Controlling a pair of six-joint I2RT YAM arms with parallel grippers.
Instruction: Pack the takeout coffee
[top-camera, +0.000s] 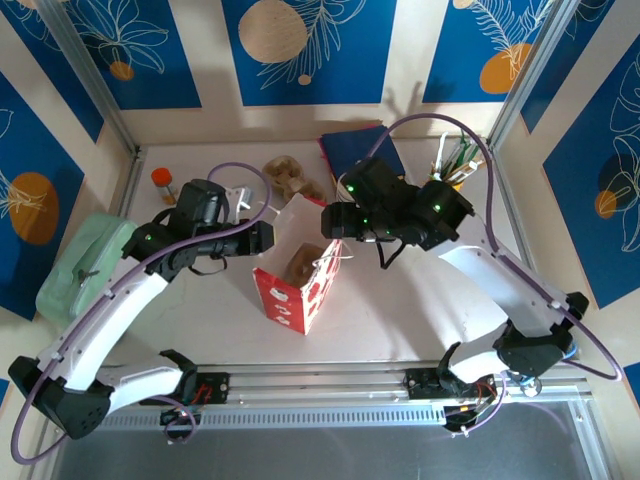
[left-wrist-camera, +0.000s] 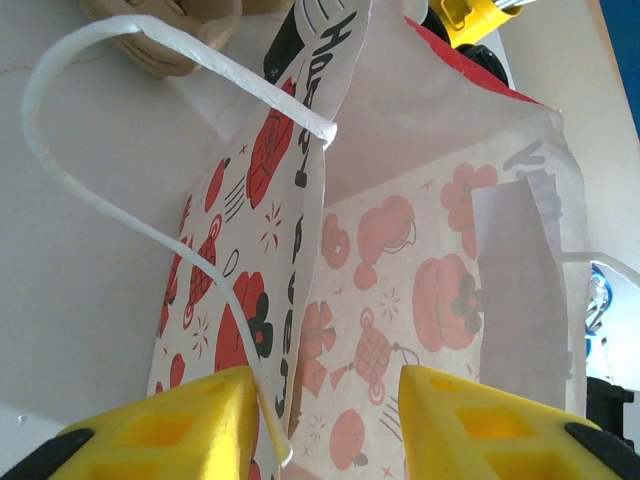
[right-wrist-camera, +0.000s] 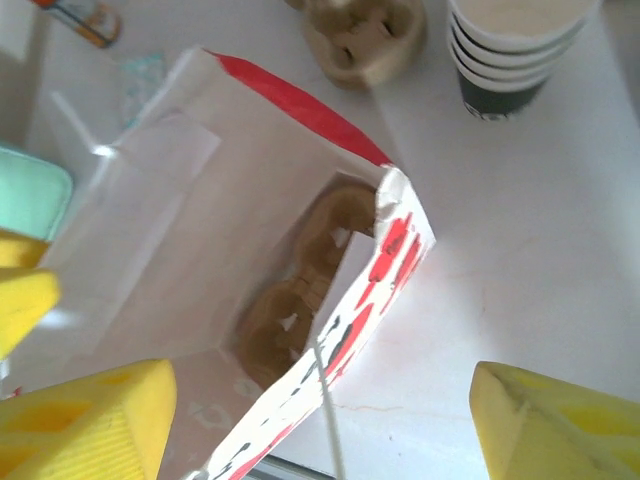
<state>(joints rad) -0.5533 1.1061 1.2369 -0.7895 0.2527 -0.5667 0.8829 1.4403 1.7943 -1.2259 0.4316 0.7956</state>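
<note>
Two yellow fingers of the left tool (left-wrist-camera: 325, 400) sit closest to its wrist camera. They stand apart and released, and between them rise the printed wall and white handle of a red and white paper bag (left-wrist-camera: 400, 300).

The right tool (right-wrist-camera: 320, 400) hangs above the bag's open mouth with its yellow fingers spread wide, grasping nothing.

From above, the bag (top-camera: 300, 275) stands upright in the middle of the counter (top-camera: 400, 320), between the left tool (top-camera: 262, 238) and the right tool (top-camera: 330, 220). A brown cardboard carrier (right-wrist-camera: 310, 270) lies at the bottom of the bag, and a second carrier (right-wrist-camera: 365, 35) rests on the counter behind it.

The takeout coffee cups (right-wrist-camera: 505, 55), black outside and white inside, sit stacked on the counter beyond the bag, well apart from it.

The bag looks ready and the cup is not yet packed. The next move likely calls for the right tool to grip the bag's white handle.
</note>
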